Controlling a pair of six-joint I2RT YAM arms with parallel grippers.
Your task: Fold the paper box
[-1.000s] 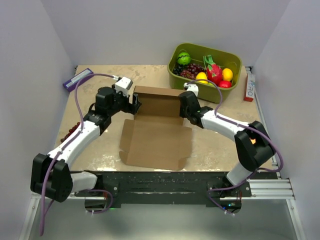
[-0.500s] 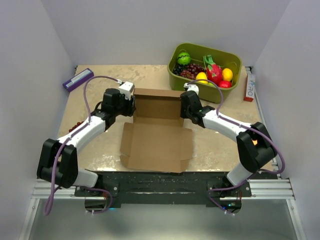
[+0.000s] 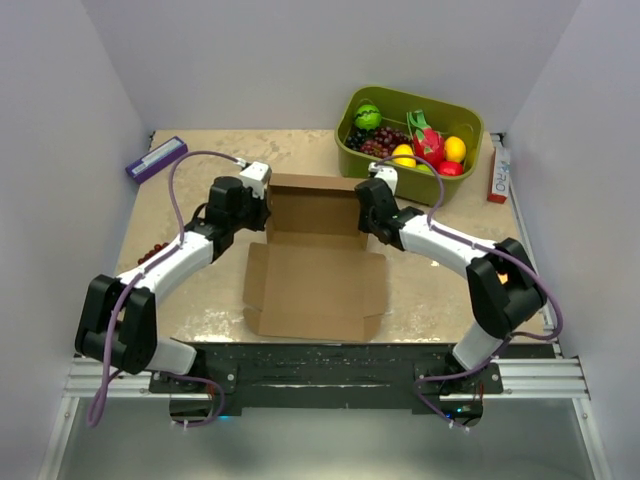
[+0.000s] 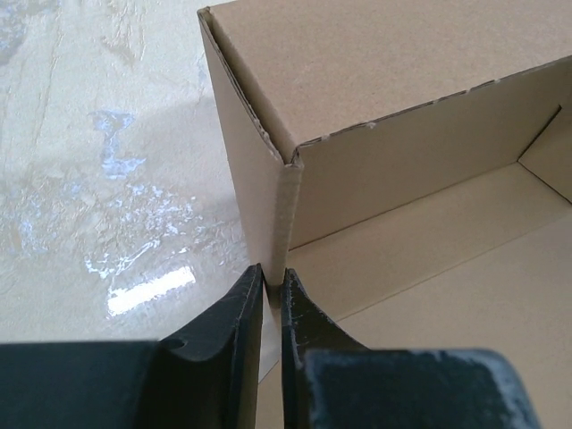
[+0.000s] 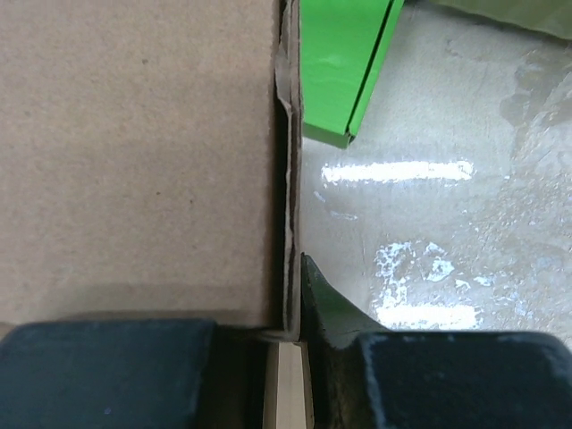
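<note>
The paper box (image 3: 315,270) lies open in the middle of the table (image 3: 200,290), with its back wall raised at twelve o'clock and its big flap flat toward six. The left gripper (image 4: 272,284) pinches the wall at the nine o'clock corner. The right gripper (image 3: 362,210) looks clamped on the three o'clock wall, one finger hidden behind cardboard.

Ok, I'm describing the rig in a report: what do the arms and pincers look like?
The left arm and right arm have white links between bulky black joints, with a purple cable looping along each. A small white module sits at each wrist. The left pincer and right pincer have dark, curved, tapering fingers.
</note>
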